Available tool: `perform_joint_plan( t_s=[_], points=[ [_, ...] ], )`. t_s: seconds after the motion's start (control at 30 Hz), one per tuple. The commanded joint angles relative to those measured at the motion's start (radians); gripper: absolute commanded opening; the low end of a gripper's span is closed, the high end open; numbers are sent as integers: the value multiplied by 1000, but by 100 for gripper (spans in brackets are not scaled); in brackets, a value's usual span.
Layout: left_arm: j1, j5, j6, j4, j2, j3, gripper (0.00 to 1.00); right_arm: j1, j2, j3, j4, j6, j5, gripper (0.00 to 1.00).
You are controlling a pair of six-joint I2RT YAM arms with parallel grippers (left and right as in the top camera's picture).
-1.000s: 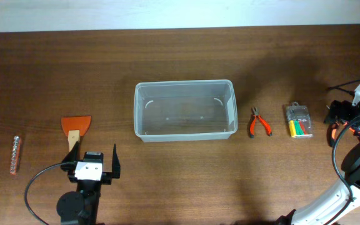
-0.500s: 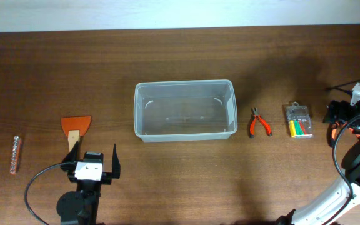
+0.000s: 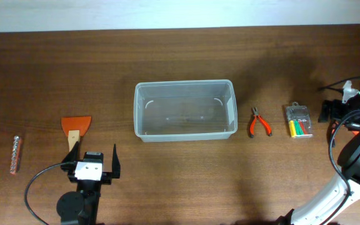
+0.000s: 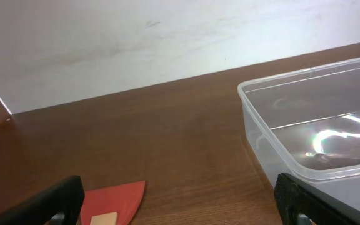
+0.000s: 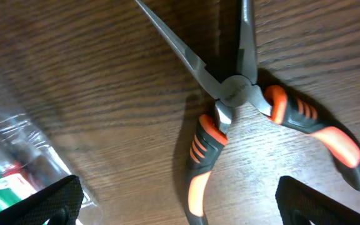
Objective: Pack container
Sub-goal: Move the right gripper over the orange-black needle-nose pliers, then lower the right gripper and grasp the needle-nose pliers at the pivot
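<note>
Overhead, the clear rectangular plastic container (image 3: 185, 134) stands at centre frame, with small orange-handled pliers (image 3: 259, 122) and a clear packet of yellow, green and red pieces (image 3: 299, 120) to its right. At lower left the left gripper (image 3: 94, 157) has its fingers spread wide, just below a flat orange scraper (image 3: 77, 125). At the right edge the right gripper (image 5: 186, 203) is likewise spread, above splayed long-nosed pliers with orange-and-black handles (image 5: 230, 94).

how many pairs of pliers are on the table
2. One pair of pliers lies between the clear container and the plastic packet. The second pair lies right of the packet, mostly hidden in the overhead view.
</note>
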Motion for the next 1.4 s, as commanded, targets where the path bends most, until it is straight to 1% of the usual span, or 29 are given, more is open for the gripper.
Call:
perform_joint_plan(
  t_s=[0.0, 0.33, 1.37],
  points=[
    [6, -6, -12, 3, -9, -7, 99, 6, 27, 15, -3, 4, 18, 99],
    [6, -6, -13, 3, -9, -7, 99, 6, 67, 15, -3, 31, 18, 99],
    [6, -6, -13, 3, -9, -7, 99, 3, 68, 15, 24, 38, 34, 99]
  ],
)
